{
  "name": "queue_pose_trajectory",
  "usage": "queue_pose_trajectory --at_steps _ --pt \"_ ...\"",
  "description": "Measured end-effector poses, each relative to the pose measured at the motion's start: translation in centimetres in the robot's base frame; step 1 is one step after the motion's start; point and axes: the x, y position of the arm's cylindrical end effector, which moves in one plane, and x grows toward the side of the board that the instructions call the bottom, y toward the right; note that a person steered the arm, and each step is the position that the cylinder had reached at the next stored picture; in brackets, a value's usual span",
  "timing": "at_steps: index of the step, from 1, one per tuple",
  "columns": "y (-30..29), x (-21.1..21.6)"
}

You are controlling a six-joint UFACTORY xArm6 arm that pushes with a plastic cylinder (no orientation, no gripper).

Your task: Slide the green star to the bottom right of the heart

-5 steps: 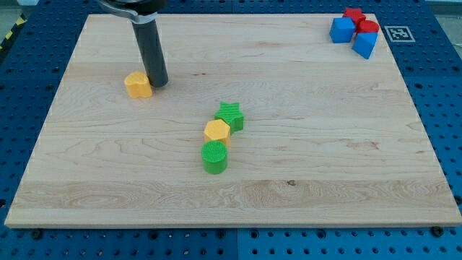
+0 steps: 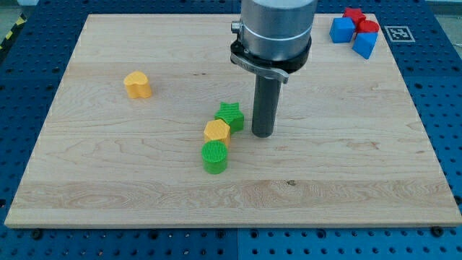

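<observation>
The green star (image 2: 231, 115) lies near the middle of the wooden board (image 2: 108, 180). It touches a yellow hexagon block (image 2: 216, 131) at its lower left. The yellow heart (image 2: 137, 84) sits far off at the view's upper left. My tip (image 2: 262, 134) stands just to the right of the green star, a small gap away, with the rod rising to the arm at the view's top.
A green cylinder (image 2: 214, 157) sits just below the yellow hexagon, touching it. A cluster of blue (image 2: 342, 29) and red (image 2: 367, 27) blocks sits at the board's top right corner.
My tip has moved from beside the yellow heart at the upper left across to the right side of the green star. The blocks have not moved.
</observation>
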Motion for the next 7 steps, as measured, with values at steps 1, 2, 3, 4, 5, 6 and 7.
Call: queue_pose_trajectory --at_steps 1,2,3,4,5,6,7 --pt "-1.1 -0.7" --pt "-6.2 -0.8" --pt "-11.3 -0.8" --pt "-11.4 -2.1" --pt "-6.9 -1.8" --pt "-1.9 -1.5" --pt "0.8 -3.0"
